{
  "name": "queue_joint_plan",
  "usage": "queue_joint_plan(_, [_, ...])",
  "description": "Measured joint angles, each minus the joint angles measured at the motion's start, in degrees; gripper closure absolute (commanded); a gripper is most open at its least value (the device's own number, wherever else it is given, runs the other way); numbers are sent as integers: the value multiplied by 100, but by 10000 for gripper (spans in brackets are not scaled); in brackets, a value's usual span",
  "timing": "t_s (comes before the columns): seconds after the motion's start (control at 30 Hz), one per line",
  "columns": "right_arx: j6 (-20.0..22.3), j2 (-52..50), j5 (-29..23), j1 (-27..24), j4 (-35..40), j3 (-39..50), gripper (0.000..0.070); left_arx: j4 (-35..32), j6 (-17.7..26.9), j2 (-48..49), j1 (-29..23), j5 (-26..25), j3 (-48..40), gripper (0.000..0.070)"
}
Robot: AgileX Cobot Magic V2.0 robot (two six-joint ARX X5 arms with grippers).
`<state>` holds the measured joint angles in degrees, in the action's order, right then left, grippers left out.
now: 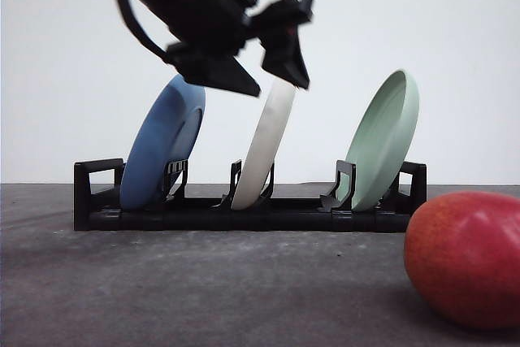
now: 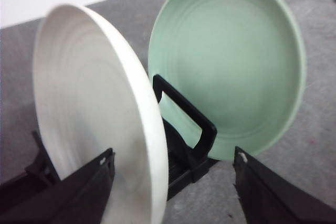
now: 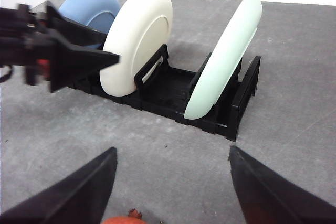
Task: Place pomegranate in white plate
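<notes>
A rack (image 1: 244,215) stands across the bench (image 1: 203,290) toward 12 o'clock, holding three plates on edge, all tilted toward 3 o'clock. The leftmost plate (image 1: 162,148) sits at the 9 o'clock end, the middle plate (image 1: 264,148) in the centre slot, the rightmost plate (image 1: 382,140) at the 3 o'clock end. The pomegranate (image 1: 467,258) lies on the bench at 4 o'clock, in front of the rack. The left gripper (image 1: 272,75) hangs above the middle plate's top edge.

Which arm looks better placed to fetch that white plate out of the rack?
The left. Its open pincer already hangs at the white plate's top rim, fingers either side, while the right pincer hovers above the pomegranate.
</notes>
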<state>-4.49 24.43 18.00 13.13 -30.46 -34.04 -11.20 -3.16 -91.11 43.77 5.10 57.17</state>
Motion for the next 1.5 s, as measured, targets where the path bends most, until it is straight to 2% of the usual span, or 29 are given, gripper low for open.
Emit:
queue_joint_plan(0.23, [0, 0, 0, 0, 0, 0, 272, 1266, -76, -734, 0, 271, 1016, 276])
queue_joint_plan(0.3, [0, 0, 0, 0, 0, 0, 272, 1553, -76, -774, 0, 271, 1204, 299])
queue_joint_plan(0.5, [0, 0, 0, 0, 2, 0, 272, 1589, -76, -774, 4, 354, 1460, 524])
queue_joint_plan(0.63, [0, 0, 0, 0, 2, 0, 272, 1644, -79, -774, 4, 396, 1467, 646])
queue_joint_plan(0.7, [0, 0, 0, 0, 2, 0, 272, 1676, -87, -774, 4, 396, 1467, 684])
queue_joint_plan(1.27, [0, 0, 0, 0, 2, 0, 272, 1851, -536, -546, 31, 335, 1467, 686])
queue_joint_plan(1.5, [0, 0, 0, 0, 2, 0, 272, 1875, -551, -85, 28, 39, 1467, 686])
